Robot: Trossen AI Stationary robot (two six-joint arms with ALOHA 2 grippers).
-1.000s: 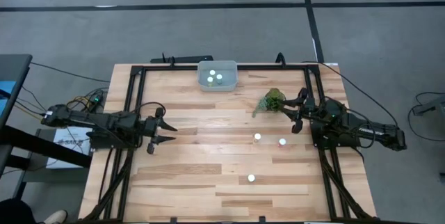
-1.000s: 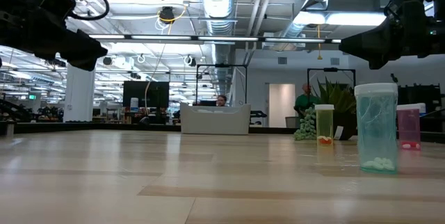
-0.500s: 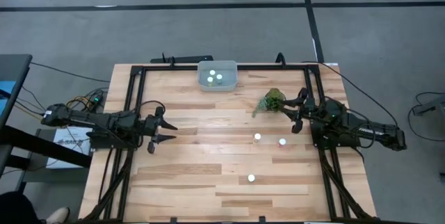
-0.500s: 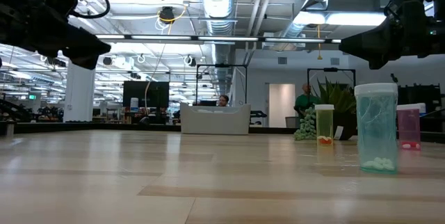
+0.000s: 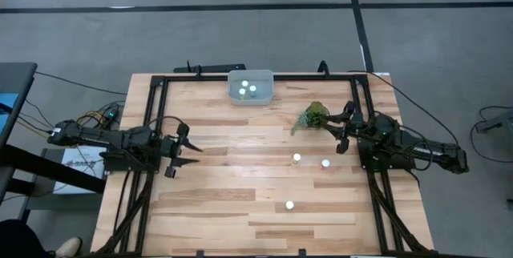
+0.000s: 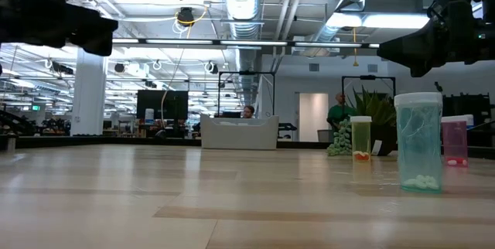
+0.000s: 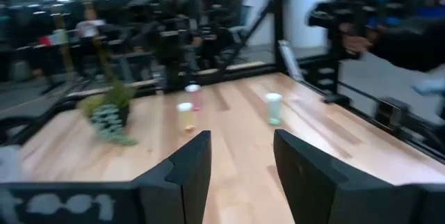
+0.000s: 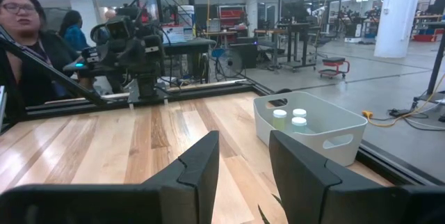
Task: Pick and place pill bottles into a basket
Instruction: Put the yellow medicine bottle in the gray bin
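Pale wooden table ringed by a black metal frame, set on a grey floor, with an open workshop beyond and a person seated behind the far edge in the right wrist view. Left gripper raised over the table's left part, fingers apart with a clear gap and nothing between them. Right gripper raised near the right edge, fingers parted a little, also holding nothing. Just beside the right gripper, toward the table's middle, a green leafy plant. Ahead of the right gripper, at the middle of the far edge, the basket, holding three pill bottles with white caps. Near the right gripper, on the open wood, two more bottles, side by side but apart. Farther toward the near edge, well apart from both grippers, a sixth bottle standing alone.
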